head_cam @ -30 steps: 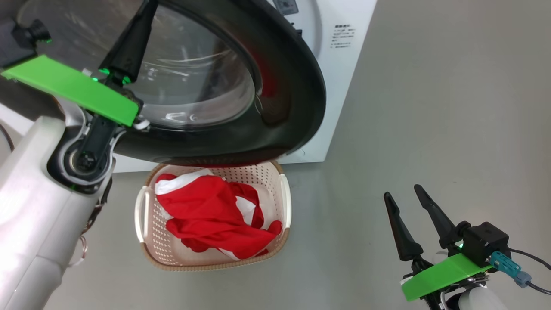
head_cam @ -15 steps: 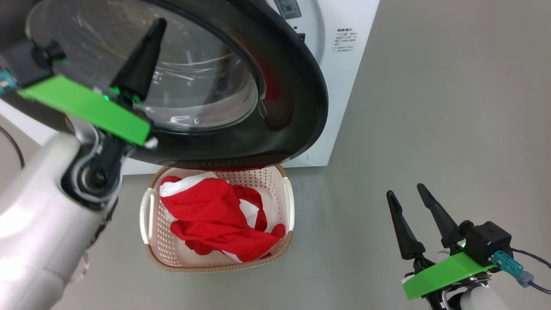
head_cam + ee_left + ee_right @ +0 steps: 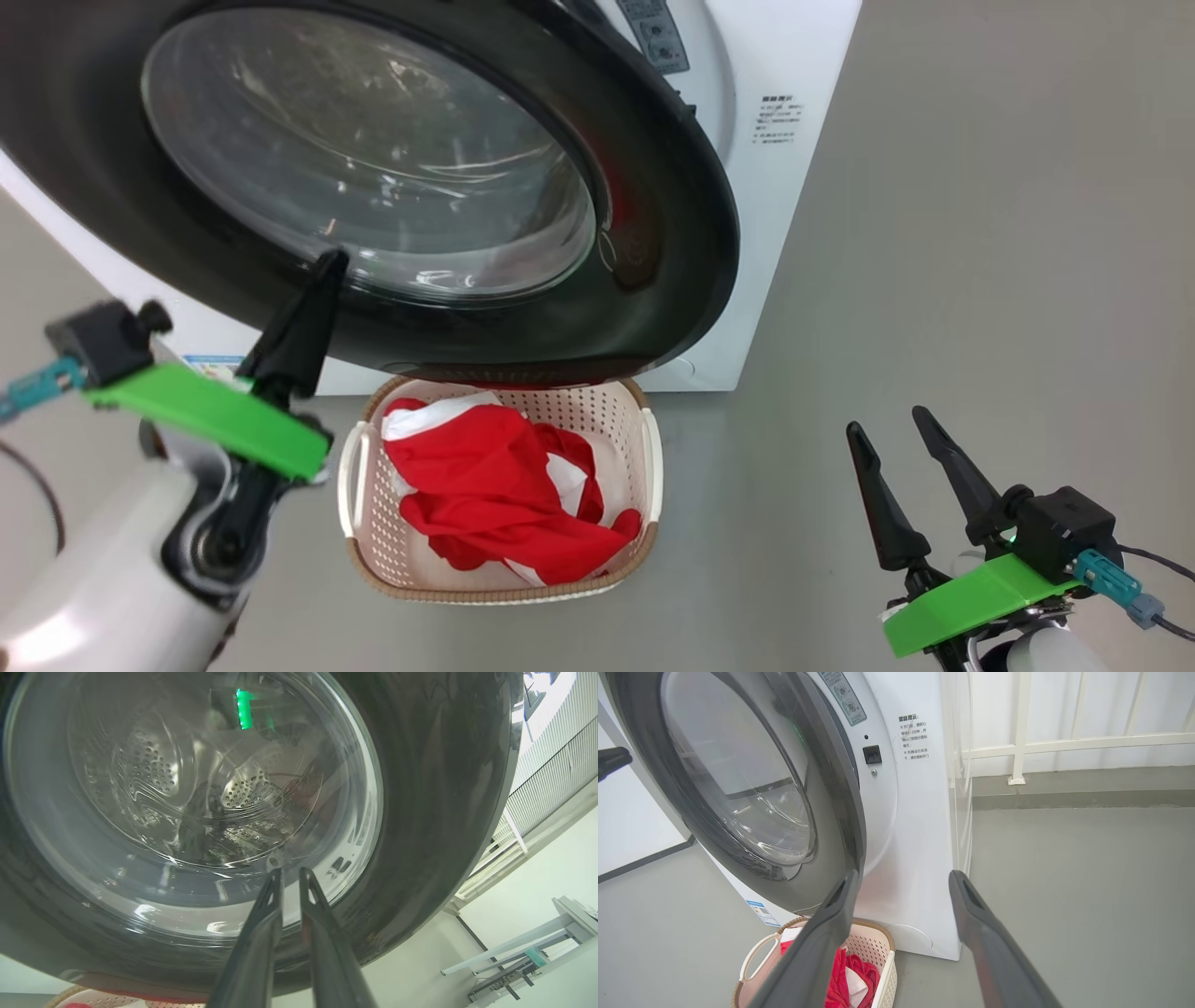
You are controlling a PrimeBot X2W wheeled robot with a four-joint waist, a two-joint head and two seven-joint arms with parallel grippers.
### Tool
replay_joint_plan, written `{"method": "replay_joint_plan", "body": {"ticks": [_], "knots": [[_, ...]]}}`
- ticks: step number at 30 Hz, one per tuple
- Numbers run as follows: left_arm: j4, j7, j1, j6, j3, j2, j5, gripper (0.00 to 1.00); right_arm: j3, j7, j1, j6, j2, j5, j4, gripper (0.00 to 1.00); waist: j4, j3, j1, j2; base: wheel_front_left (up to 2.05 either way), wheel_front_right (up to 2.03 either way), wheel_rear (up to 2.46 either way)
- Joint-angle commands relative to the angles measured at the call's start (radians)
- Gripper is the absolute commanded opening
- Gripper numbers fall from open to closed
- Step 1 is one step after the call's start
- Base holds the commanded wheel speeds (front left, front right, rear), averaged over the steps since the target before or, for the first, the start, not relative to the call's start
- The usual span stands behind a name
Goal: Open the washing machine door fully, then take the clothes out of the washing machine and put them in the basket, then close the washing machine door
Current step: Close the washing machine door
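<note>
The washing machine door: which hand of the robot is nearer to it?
Left. The left hand is close before the lower rim of the washing machine door; the right hand is far off to its right.

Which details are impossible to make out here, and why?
Head view: far rim of the basket, hidden under the washing machine door.
Head view: label on the washing machine, print too small.
Left wrist view: contents of the drum, blurred by glass reflections.
Right wrist view: the clothes, partly behind the right hand.
</note>
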Motion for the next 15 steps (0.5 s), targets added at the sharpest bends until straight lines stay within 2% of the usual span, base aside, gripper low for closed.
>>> {"method": "replay_joint_plan", "body": {"ticks": [1,2,3,15], "knots": [[-0.014,-0.011,0.02,-0.007,0.063,0.031,0.029,0.85,0.019,-0.007,0.003,0.0,-0.009,0.003,-0.021,1.0,0.006,-0.008,0.0,-0.0001,0.0,0.0,0.0],[-0.014,-0.011,0.047,-0.007,0.081,0.026,0.045,0.98,0.019,-0.007,0.005,0.0,-0.01,0.004,-0.021,1.0,0.007,-0.011,0.0,-0.0001,0.0,0.0,0.0],[-0.014,-0.012,0.073,-0.007,0.099,0.023,0.066,1.0,0.019,-0.007,0.008,0.0,-0.011,0.005,-0.021,1.0,0.008,-0.014,0.0,-0.0001,0.0,0.0,0.0],[-0.036,-0.012,0.329,-0.007,0.283,-0.028,0.254,1.0,0.013,-0.007,0.049,0.0,-0.017,0.014,-0.019,1.0,-0.004,-0.051,0.0,-0.0001,0.0,0.0,0.0]]}}
